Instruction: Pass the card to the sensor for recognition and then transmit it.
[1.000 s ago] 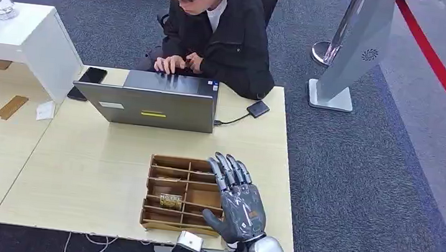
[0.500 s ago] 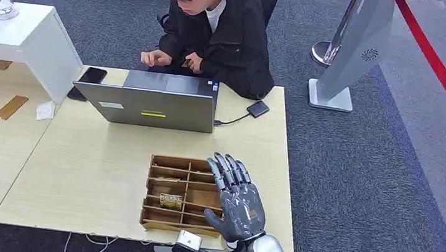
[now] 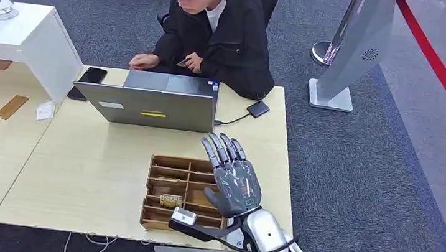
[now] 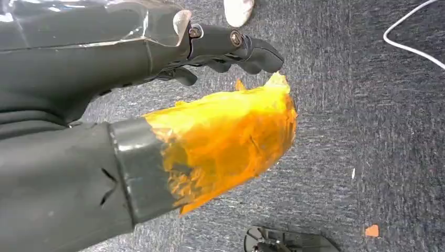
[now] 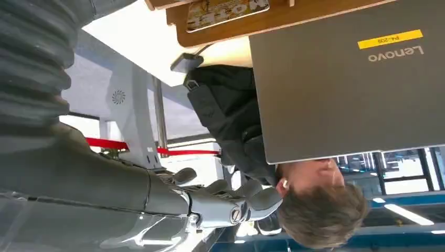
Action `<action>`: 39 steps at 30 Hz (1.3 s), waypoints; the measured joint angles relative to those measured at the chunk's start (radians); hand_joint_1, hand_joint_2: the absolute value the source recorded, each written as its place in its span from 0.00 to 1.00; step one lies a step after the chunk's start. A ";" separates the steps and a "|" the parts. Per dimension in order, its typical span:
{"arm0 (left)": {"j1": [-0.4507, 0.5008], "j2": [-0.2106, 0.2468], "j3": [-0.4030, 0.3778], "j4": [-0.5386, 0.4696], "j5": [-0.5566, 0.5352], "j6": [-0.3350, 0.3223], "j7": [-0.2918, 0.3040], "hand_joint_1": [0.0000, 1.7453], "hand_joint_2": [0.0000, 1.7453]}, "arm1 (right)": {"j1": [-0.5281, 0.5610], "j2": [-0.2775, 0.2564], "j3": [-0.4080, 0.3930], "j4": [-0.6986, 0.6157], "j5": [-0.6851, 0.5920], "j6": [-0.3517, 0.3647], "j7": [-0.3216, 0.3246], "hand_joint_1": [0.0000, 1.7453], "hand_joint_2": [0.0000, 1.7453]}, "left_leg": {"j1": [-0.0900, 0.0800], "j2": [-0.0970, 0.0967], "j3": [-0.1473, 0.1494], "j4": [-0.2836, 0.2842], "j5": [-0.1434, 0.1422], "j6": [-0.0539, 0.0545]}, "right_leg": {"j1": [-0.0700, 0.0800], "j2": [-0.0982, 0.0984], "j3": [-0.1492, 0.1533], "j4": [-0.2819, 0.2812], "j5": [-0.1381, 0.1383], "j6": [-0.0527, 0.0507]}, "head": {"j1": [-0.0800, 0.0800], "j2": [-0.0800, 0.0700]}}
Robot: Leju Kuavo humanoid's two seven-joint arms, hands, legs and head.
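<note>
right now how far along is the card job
Early stage. Nothing looks done yet: the card still lies in a compartment of the wooden tray on the table. In hand: the right robot hand hovers open over the tray's right side, holding nothing. The left robot hand hangs over the carpet. Left to do: pick up the card, present it to the sensor, then pass it on.

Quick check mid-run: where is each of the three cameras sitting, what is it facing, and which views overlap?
Head view: high on the body, facing forward and down at the pale wooden table; the right hand is raised, fingers apart, over the brown compartmented wooden box.
Left wrist view: behind the left hand, facing grey carpet; its thumb wears orange tape.
Right wrist view: behind the right hand, turned, facing the grey laptop and seated person.
Shared by head and right wrist views: laptop, person, box.
</note>
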 joint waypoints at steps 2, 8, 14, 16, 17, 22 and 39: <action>0.000 0.000 0.000 0.000 0.000 0.000 0.000 0.00 0.00 | -0.001 0.002 0.000 0.001 0.000 0.000 0.000 0.00 1.00 | 0.000 0.000 0.000 0.000 0.000 0.000 | 0.000 0.000 0.000 0.000 0.000 0.000 | 0.000 0.000; 0.000 0.000 0.000 0.000 0.000 0.000 0.000 0.00 0.00 | -0.005 0.004 0.002 0.006 0.000 0.001 0.000 0.00 1.00 | 0.000 0.000 0.000 0.000 0.000 0.000 | 0.000 0.000 0.000 0.000 0.000 0.000 | 0.000 0.000; -0.001 0.000 -0.008 0.000 -0.006 0.000 0.003 0.00 0.00 | -0.010 0.004 0.011 0.020 -0.001 0.007 0.003 0.00 1.00 | 0.000 0.000 0.000 0.000 0.000 0.000 | 0.000 0.000 0.000 0.000 0.000 0.000 | 0.000 0.000; -0.001 0.000 -0.011 0.000 -0.007 0.000 0.006 0.00 0.00 | -0.012 0.004 0.014 0.026 -0.001 0.009 0.003 0.00 1.00 | 0.000 0.000 0.000 0.000 0.000 0.000 | 0.000 0.000 0.000 0.000 0.000 0.000 | 0.000 0.000; -0.001 0.000 -0.013 0.000 -0.008 0.000 0.007 0.00 0.00 | -0.012 0.005 0.016 0.029 -0.001 0.009 0.003 0.00 1.00 | 0.000 0.000 0.000 0.000 0.000 0.000 | 0.000 0.000 0.000 0.000 0.000 0.000 | 0.000 0.000; -0.002 0.000 -0.015 0.000 -0.010 -0.001 0.007 0.00 0.00 | -0.015 0.006 0.017 0.039 -0.002 0.012 0.008 0.00 1.00 | 0.000 0.000 0.000 0.000 0.000 0.000 | 0.000 0.000 0.000 0.000 0.000 0.000 | 0.000 0.000; -0.012 0.000 -0.017 0.000 -0.021 -0.006 0.014 0.00 0.00 | -0.036 0.014 0.024 0.103 -0.030 0.040 0.023 0.01 1.00 | 0.000 0.000 0.000 0.000 0.000 0.000 | 0.000 0.000 0.000 0.000 0.000 0.000 | 0.000 0.000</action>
